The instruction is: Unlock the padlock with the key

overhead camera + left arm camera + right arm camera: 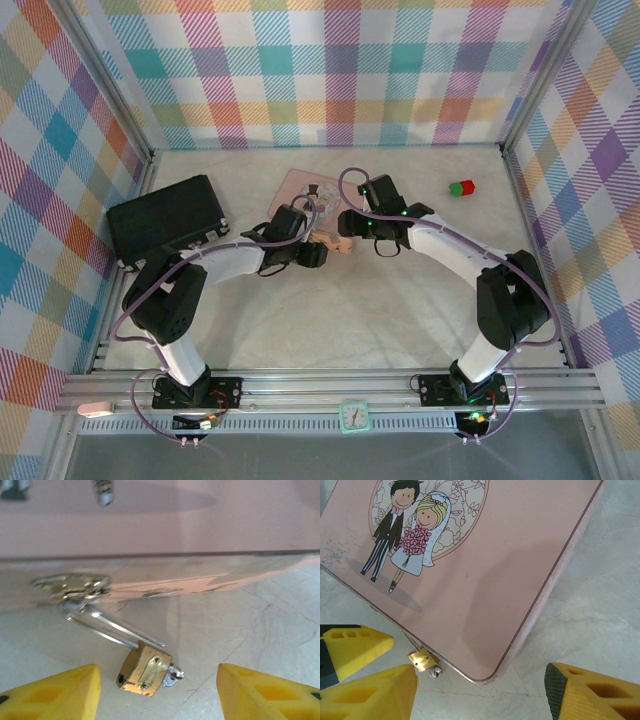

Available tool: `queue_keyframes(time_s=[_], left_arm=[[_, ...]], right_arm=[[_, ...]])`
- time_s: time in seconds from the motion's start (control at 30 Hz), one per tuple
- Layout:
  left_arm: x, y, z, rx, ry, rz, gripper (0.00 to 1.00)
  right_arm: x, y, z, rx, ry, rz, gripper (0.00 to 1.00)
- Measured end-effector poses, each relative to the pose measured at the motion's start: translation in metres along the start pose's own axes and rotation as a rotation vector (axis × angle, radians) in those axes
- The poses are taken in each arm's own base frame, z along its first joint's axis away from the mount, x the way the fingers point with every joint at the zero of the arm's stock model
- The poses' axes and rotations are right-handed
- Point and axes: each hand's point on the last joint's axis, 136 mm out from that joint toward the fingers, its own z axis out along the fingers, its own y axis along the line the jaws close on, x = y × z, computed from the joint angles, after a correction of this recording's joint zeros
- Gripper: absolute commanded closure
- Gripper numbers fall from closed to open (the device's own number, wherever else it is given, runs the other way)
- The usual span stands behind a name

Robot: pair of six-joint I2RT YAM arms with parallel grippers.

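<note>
The brass padlock (144, 670) lies on the table in front of the pink tin (160, 525). Its silver shackle (112, 626) runs up through the tin's hasp (70, 586), and one shackle leg ends free beside the body. The small grey key (173, 675) sticks out of the padlock's right end. My left gripper (157, 695) is open, one yellow finger on each side of the padlock and apart from it. From the right wrist, the padlock (422, 660) and key (434, 672) sit at the tin's (485, 565) near edge. The right gripper (480, 695) is open over the tin's corner.
Seen from above, the grippers are apart, the left (320, 250) at the pink tin's front edge, the right over its right side. A black case (168, 220) lies at the left. A red-and-green block (461, 187) sits at the back right. Checked walls ring the table.
</note>
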Motion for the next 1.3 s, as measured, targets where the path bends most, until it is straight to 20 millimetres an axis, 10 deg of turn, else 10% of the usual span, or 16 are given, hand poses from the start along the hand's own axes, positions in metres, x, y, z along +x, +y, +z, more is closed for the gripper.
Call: queue_keyframes(time_s=[0.57,1.3], left_arm=[[0.029,0.005,0.027,-0.056,0.168,0.223,0.48],[0.018,0.005,0.035,-0.086,0.101,0.223,0.98]], right_arm=[[-0.006,-0.009,0.006,0.009,-0.011,0.074,0.3],[0.0,-0.028,0.049,0.05,0.023,0.238,0.3]])
